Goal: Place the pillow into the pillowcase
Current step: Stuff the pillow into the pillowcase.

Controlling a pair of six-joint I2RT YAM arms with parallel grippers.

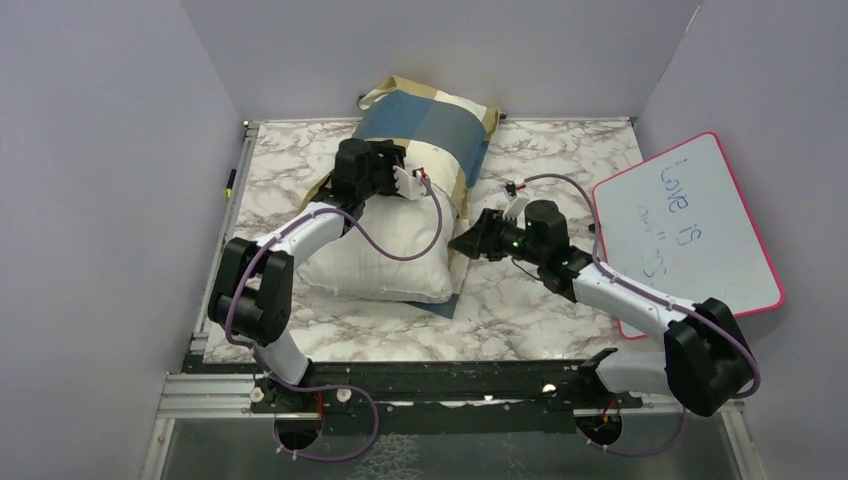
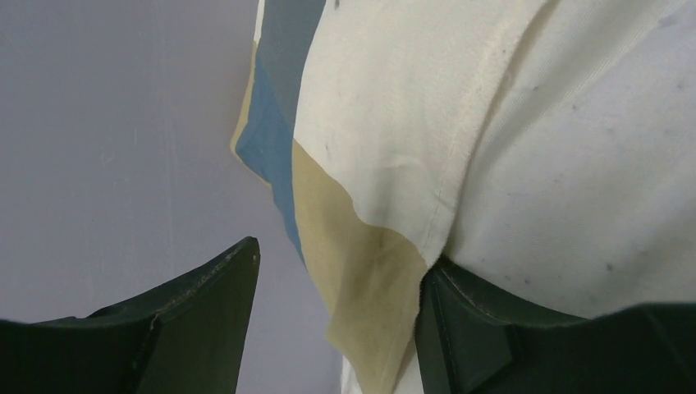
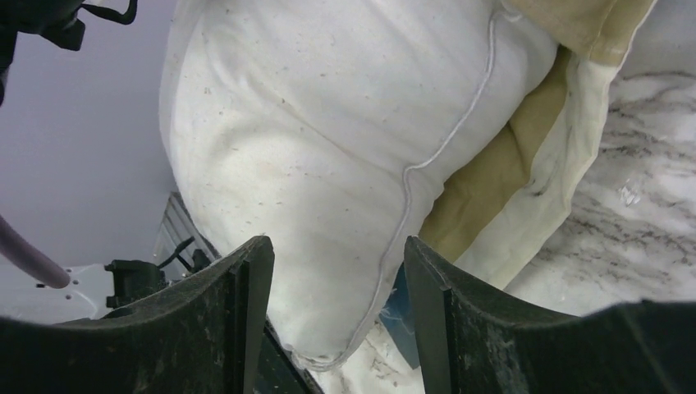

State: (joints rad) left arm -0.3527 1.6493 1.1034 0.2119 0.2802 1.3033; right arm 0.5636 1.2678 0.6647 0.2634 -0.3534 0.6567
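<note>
Lying left of centre in the overhead view, on the marble table (image 1: 560, 150): the pillow (image 1: 385, 250). Looks plump, off-white and rectangular, lightly speckled, with a piped seam along the edge. Sits with the near half bare and the far end tucked into the pillowcase (image 1: 430, 125). Shows that cover as thin cloth in blue, tan and cream blocks, bunched toward the upper middle of the frame against the back wall, with a tan and blue flap spread flat under the pillow's right edge and lower right corner.

Puts the left gripper (image 1: 410, 180) on top of the pillow, right at the mouth of the cover. Seen from the left wrist: jaws standing apart, cream and tan hem hanging between them, right finger touching the cloth, nothing pinched. Puts the right gripper (image 1: 462, 243) just beside the pillow's right edge, well above the table. Seen from the right wrist: jaws likewise released, spread before the pillow's bulging corner without closing on it.

Hides the mouth of the cover behind the left wrist in the overhead view. Cannot tell how deep the pillow reaches inside. Crops the left wrist view tight, leaving mostly patches of cloth. Leaves the handwriting on the pink-rimmed whiteboard (image 1: 690, 225) at the right only partly legible.
</note>
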